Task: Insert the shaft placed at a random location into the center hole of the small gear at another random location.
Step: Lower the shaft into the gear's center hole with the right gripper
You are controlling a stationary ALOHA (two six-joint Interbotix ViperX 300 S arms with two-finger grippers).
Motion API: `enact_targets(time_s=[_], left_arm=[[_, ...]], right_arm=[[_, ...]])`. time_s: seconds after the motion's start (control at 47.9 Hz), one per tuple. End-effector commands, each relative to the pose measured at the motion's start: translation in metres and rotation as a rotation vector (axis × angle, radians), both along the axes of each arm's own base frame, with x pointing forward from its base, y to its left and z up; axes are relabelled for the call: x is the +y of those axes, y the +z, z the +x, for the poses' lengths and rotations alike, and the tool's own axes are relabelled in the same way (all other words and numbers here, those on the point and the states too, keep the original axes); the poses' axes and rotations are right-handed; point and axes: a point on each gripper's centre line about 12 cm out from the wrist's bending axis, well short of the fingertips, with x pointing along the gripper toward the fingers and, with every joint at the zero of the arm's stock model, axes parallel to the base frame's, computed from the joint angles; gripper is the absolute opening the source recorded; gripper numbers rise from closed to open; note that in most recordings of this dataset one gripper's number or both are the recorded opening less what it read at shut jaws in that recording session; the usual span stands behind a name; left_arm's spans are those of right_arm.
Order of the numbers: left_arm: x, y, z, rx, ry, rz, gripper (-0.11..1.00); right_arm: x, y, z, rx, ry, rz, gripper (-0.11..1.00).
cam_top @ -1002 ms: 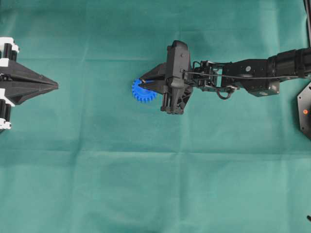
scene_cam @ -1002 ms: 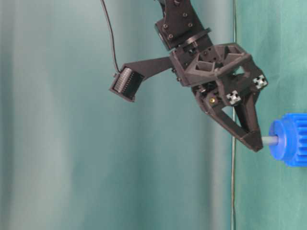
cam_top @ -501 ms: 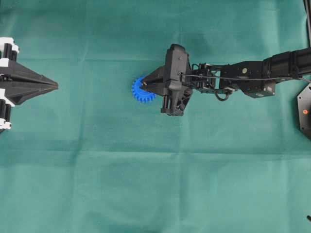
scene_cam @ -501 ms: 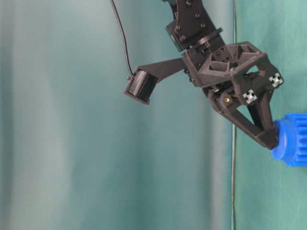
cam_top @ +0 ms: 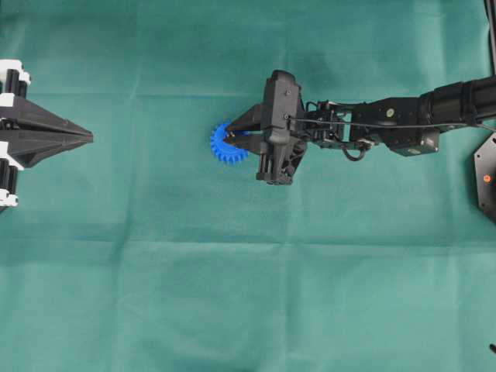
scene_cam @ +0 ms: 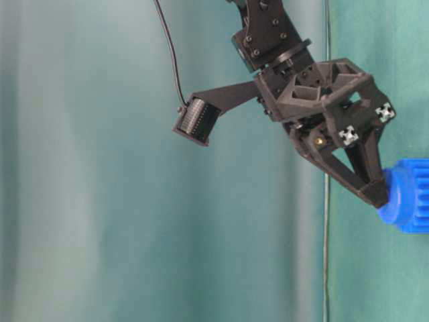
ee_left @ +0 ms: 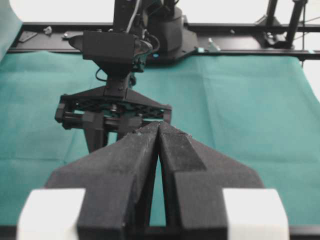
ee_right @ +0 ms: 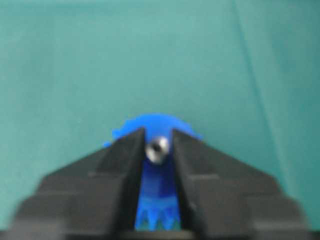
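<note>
The small gear [cam_top: 224,152] is bright blue and lies flat on the green cloth, left of centre. My right gripper [cam_top: 229,133] is down on its hub, fingertips against the blue plastic [scene_cam: 409,194] in the table-level view. In the right wrist view the shaft [ee_right: 158,149] shows as a shiny round end gripped between the two black fingers, standing over the gear [ee_right: 150,121]. The center hole is hidden under the shaft and fingers. My left gripper [cam_top: 91,137] is shut and empty at the far left, pointing at the right arm [ee_left: 115,112].
Green cloth [cam_top: 232,294] covers the whole table. A black device [cam_top: 487,177] with an orange light sits at the right edge. The right arm's wrist camera [scene_cam: 196,119] hangs out beside its gripper.
My right gripper has come down onto the gear's hub, and the length of shaft seen between fingertips and hub a second ago no longer shows. The left arm has not moved.
</note>
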Motion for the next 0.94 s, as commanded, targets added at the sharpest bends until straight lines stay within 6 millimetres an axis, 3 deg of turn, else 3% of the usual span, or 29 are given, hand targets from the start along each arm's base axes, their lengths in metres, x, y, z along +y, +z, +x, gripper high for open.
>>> enact_targets(time_s=[0.0,0.146,0.292,0.626,0.918], left_arm=[[0.0,0.009,0.003,-0.025,0.001,0.001,0.0],[0.0,0.008,0.003,-0.021,0.001,0.0,0.0],[0.0,0.009,0.003,-0.023,0.001,0.0,0.0],[0.0,0.009,0.003,-0.025,0.001,0.0,0.0],[0.0,0.01,0.002,-0.029,0.001,0.0,0.0]], right_arm=[[-0.002,0.014,0.005,-0.047,-0.006,-0.006,0.48],[-0.001,0.02,0.005,-0.064,-0.005,-0.008,0.88],[-0.001,0.03,0.002,-0.084,-0.007,-0.008,0.77],[0.0,0.051,-0.003,-0.128,-0.005,-0.015,0.78],[0.002,0.055,-0.01,-0.127,-0.004,-0.012,0.78]])
